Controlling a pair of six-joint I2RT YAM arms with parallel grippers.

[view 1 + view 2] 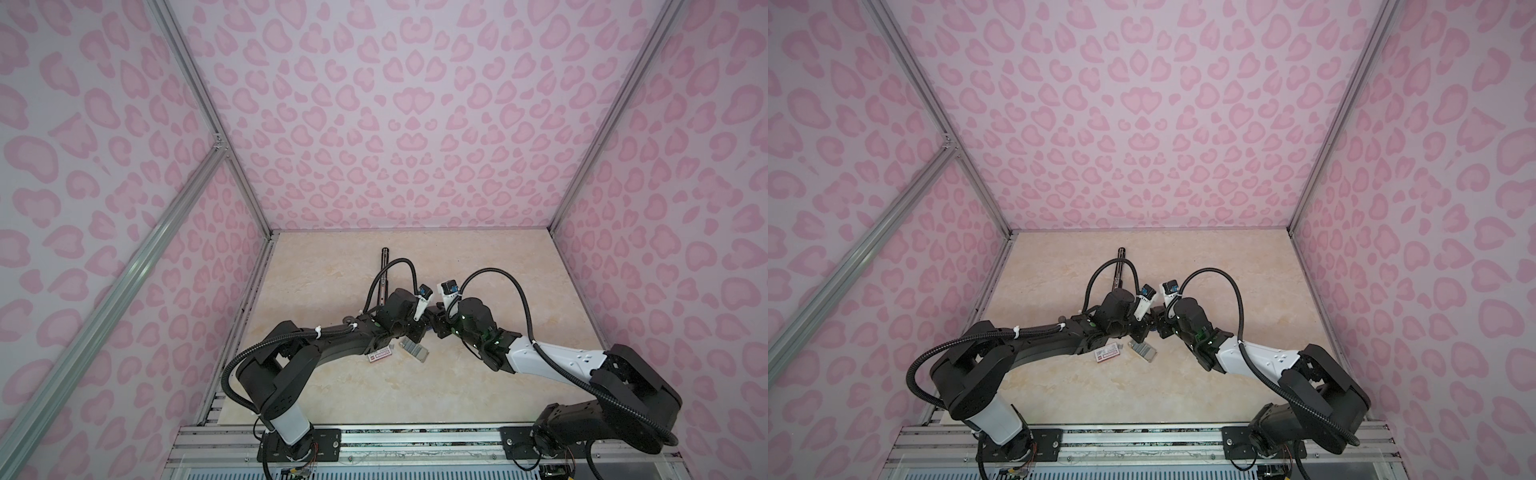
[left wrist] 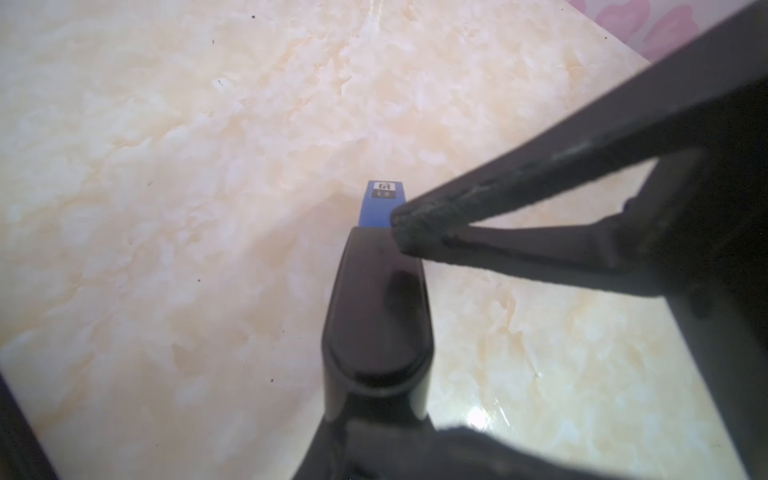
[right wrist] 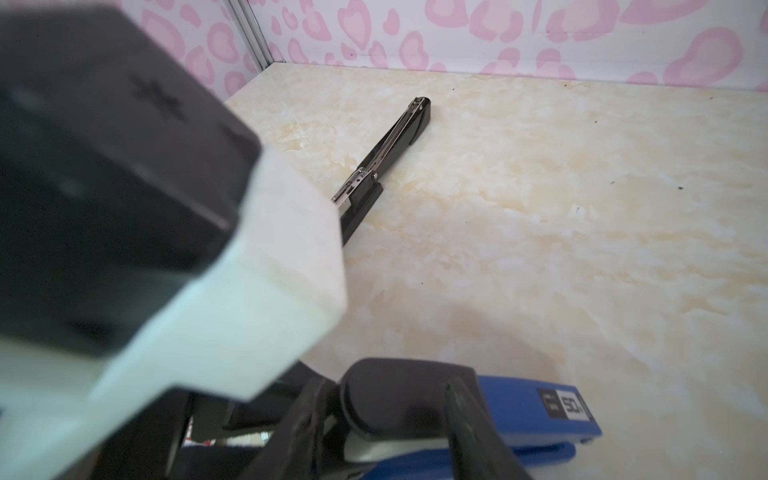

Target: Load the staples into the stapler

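Holding blue stapler [image 3: 515,409] mid counter [image 1: 478,266]: left pincer [image 1: 417,330] clamped on it, right pincer [image 3: 378,415] straddles it, can't tell if gripping; staples [image 1: 413,350] nearby.

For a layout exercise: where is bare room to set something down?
Bare: far right, from the black stapler to the right wall; and the front strip nearer than the staples and staple box. Crowded: centre, around the blue stapler.
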